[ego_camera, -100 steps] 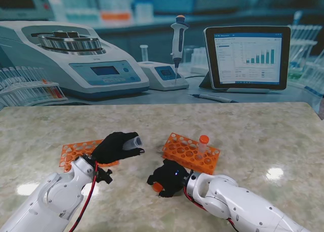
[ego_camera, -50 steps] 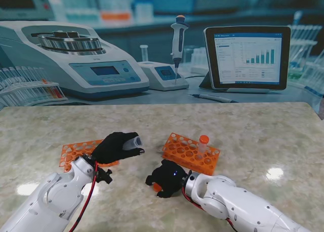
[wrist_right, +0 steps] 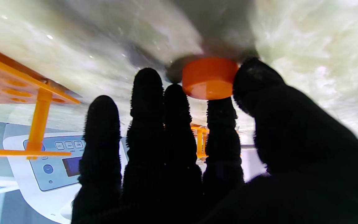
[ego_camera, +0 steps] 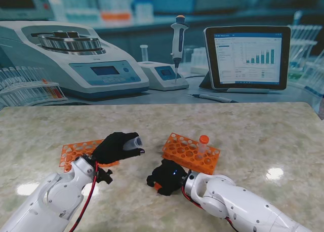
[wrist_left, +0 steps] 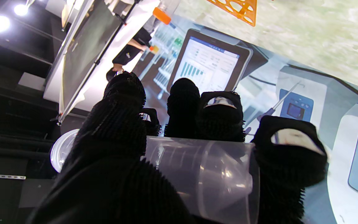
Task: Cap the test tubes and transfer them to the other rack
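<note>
2 hands busy | left hand (ego_camera: pixel 117 147) grips open tube (wrist_left: pixel 197 174) clear of table, beside left rack (ego_camera: pixel 76 152) | right hand (ego_camera: pixel 166 177) pinches orange cap (wrist_right: pixel 209 77) on table (ego_camera: pixel 253 136) near right rack (ego_camera: pixel 190 153) | step: capping | next: lift cap onto tube mouth

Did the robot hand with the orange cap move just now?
Barely. The right robot hand stays beside the near edge of the right orange rack, fingers on the orange cap.
</note>
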Controlling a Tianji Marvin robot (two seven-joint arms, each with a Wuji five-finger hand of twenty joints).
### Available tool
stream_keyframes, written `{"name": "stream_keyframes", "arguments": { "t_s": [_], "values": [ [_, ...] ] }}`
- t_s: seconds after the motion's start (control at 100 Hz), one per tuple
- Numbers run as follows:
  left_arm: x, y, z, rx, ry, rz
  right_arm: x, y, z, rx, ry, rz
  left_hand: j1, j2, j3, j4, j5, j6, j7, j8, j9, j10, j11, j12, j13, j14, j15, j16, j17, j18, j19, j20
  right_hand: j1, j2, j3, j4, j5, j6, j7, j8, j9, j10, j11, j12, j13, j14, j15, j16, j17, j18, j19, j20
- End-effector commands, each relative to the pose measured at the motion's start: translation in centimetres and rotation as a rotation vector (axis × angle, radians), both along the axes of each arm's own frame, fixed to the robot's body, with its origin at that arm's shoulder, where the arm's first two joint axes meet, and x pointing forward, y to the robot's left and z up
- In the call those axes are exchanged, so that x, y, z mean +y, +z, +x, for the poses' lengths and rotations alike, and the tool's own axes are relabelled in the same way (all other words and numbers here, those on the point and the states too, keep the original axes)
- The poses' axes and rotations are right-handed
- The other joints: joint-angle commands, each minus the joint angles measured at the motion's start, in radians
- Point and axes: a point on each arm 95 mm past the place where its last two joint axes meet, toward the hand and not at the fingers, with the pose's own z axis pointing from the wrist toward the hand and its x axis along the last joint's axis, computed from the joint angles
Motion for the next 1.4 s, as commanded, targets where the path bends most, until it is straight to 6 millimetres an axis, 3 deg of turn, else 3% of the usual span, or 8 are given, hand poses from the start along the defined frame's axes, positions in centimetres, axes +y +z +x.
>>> {"name": "stream_keyframes", "arguments": {
  "t_s": [0.0,0.24,0.35,0.42,0.62,0.92,1.39],
  "values": [
    [-0.1,0.0,-0.1,0.002,-0.004,0.005,-0.3,-0.9,-0.4,0.021,-0.006,-0.021,0.005,0.049,-0.001,-0.01,0.013,-0.057,0.075,0.051,0.004,-0.034,-0.011,-0.007,0.012,-0.014,-0.006,-0.011,0.022,-0.03,0.094,-0.024,0.035,-0.037,0.023,-0.021,0.005,-0.021,0.023,-0.017,0.037,-0.024,0.03,0.017,0.035,-0.016,0.036,0.025,0.014,-0.02,0.032,0.012],
    [-0.1,0.0,-0.1,0.003,-0.004,0.006,-0.4,-1.1,-0.3,0.031,-0.005,-0.026,0.006,0.049,0.0,-0.01,0.013,-0.057,0.075,0.051,0.004,-0.033,-0.011,-0.007,0.012,-0.014,-0.006,-0.011,0.022,-0.03,0.093,-0.024,0.026,-0.032,0.036,-0.023,-0.005,-0.013,0.038,-0.04,0.034,-0.022,0.013,0.047,0.033,-0.016,0.034,0.026,0.014,-0.021,0.027,0.009],
    [-0.1,0.0,-0.1,0.002,-0.002,0.005,-0.5,-0.9,-0.4,0.029,-0.004,-0.027,0.005,0.049,-0.001,-0.01,0.013,-0.057,0.075,0.051,0.004,-0.033,-0.011,-0.007,0.012,-0.014,-0.006,-0.011,0.022,-0.03,0.093,-0.024,-0.026,-0.012,0.034,0.012,-0.001,0.017,-0.043,-0.024,0.015,-0.013,0.007,-0.04,0.019,-0.011,0.02,0.021,0.005,-0.019,0.02,0.007],
    [-0.1,0.0,-0.1,0.002,-0.001,0.005,-0.6,-0.7,-0.4,0.025,-0.004,-0.03,0.005,0.048,-0.001,-0.01,0.013,-0.057,0.075,0.052,0.004,-0.033,-0.011,-0.007,0.012,-0.014,-0.006,-0.011,0.021,-0.03,0.093,-0.024,-0.054,0.0,0.037,0.062,0.004,0.034,-0.097,-0.007,0.003,-0.01,-0.003,-0.052,0.011,-0.01,0.012,0.016,-0.002,-0.017,0.017,0.008],
    [0.0,0.0,-0.1,0.001,0.0,0.004,-0.9,0.0,-0.4,0.007,-0.01,-0.033,0.006,0.048,0.0,-0.01,0.013,-0.057,0.075,0.052,0.004,-0.034,-0.011,-0.007,0.012,-0.014,-0.006,-0.011,0.021,-0.029,0.093,-0.024,-0.072,0.007,0.014,0.06,-0.054,0.056,-0.186,-0.038,-0.015,-0.012,-0.022,-0.069,-0.003,-0.008,0.005,0.014,-0.017,-0.014,0.014,0.011],
    [0.0,0.0,-0.1,0.001,0.002,0.004,-1.1,0.4,-0.2,-0.014,-0.027,-0.038,0.006,0.048,-0.001,-0.01,0.013,-0.058,0.075,0.052,0.004,-0.033,-0.011,-0.007,0.012,-0.014,-0.007,-0.011,0.021,-0.029,0.093,-0.024,-0.079,0.012,0.004,0.061,-0.048,0.067,-0.192,-0.055,-0.029,-0.006,-0.031,-0.078,-0.016,-0.004,0.002,0.013,-0.033,-0.012,0.016,0.017],
    [0.1,0.0,-0.1,0.001,0.002,0.004,-1.1,-0.3,0.1,-0.001,-0.04,-0.039,0.006,0.049,-0.001,-0.01,0.012,-0.057,0.075,0.051,0.005,-0.034,-0.011,-0.007,0.012,-0.014,-0.007,-0.011,0.021,-0.029,0.093,-0.023,-0.058,0.004,0.007,0.049,0.016,0.025,-0.092,0.021,0.016,-0.017,0.022,-0.045,0.028,-0.015,0.037,0.027,0.009,-0.014,0.031,0.018]
  ]
}}
